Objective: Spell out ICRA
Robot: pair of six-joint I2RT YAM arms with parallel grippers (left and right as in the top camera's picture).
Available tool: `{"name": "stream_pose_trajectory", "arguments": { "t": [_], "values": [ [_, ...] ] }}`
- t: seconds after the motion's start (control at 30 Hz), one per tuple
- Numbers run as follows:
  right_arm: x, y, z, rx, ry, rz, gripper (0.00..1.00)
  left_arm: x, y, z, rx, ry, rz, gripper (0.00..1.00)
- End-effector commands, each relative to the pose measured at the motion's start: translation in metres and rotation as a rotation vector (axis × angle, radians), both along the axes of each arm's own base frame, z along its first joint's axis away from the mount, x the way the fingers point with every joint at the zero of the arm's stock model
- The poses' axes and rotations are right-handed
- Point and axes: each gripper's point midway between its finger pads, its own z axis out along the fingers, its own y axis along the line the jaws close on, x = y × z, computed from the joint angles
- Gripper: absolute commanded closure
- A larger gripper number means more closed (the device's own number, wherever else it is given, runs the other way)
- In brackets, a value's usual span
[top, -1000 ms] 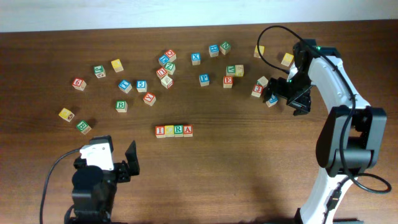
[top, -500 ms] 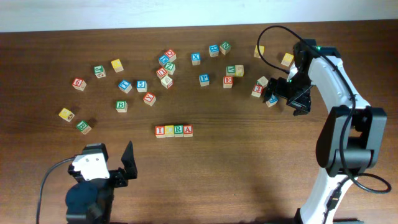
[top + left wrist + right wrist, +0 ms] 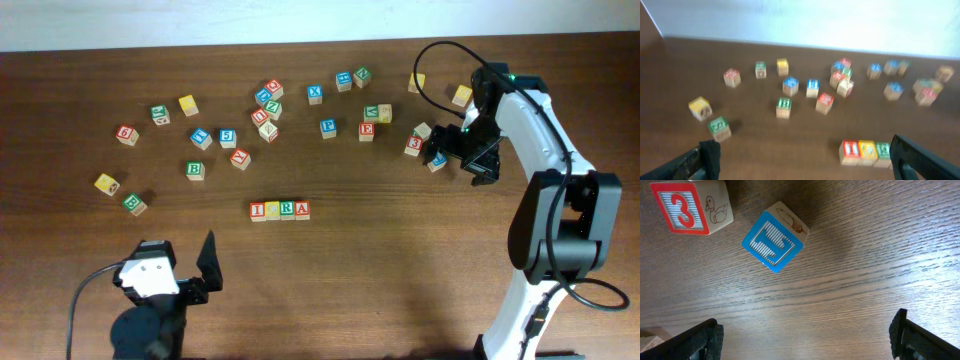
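Four wooden cubes stand in a touching row mid-table: the red I, the yellow C, the green R and the red A. My left gripper is open near the front left edge, well short of the row and holding nothing. In the left wrist view the I, C and R show low on the right; the A is hidden behind my right fingertip. My right gripper is open and empty at the far right.
Loose cubes are scattered across the back half, among them a green B, a red E and a yellow one. A blue cube and a red 3 cube lie just ahead of my right gripper.
My left arm has shifted only slightly, still open. The right arm and all the cubes have stayed where they were.
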Motion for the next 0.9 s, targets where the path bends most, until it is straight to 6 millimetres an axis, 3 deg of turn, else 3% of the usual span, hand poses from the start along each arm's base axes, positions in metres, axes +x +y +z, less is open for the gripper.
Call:
{"name": "stream_pose_trajectory", "arguments": {
  "t": [0.0, 0.2, 0.37, 0.47, 0.63, 0.87],
  "values": [
    [0.004, -0.002, 0.009, -0.010, -0.030, 0.007, 0.02, -0.001, 0.002, 0.013, -0.002, -0.085, 0.010, 0.01],
    [0.004, -0.002, 0.009, -0.010, -0.030, 0.007, 0.02, -0.005, 0.002, 0.023, -0.005, -0.143, 0.010, 0.01],
    [0.004, -0.002, 0.009, -0.010, -0.030, 0.007, 0.02, -0.004, 0.002, 0.045, -0.011, -0.233, 0.010, 0.01],
    [0.004, -0.002, 0.009, -0.010, -0.030, 0.007, 0.02, -0.005, 0.002, 0.067, -0.017, -0.326, 0.011, 0.01],
    [0.004, -0.002, 0.009, -0.010, -0.030, 0.007, 0.02, -0.019, 0.003, 0.132, -0.034, -0.597, 0.011, 0.01],
    [0.004, -0.002, 0.009, -0.010, -0.030, 0.007, 0.02, -0.029, 0.004, 0.155, -0.040, -0.699, 0.011, 0.01]
  ]
}}
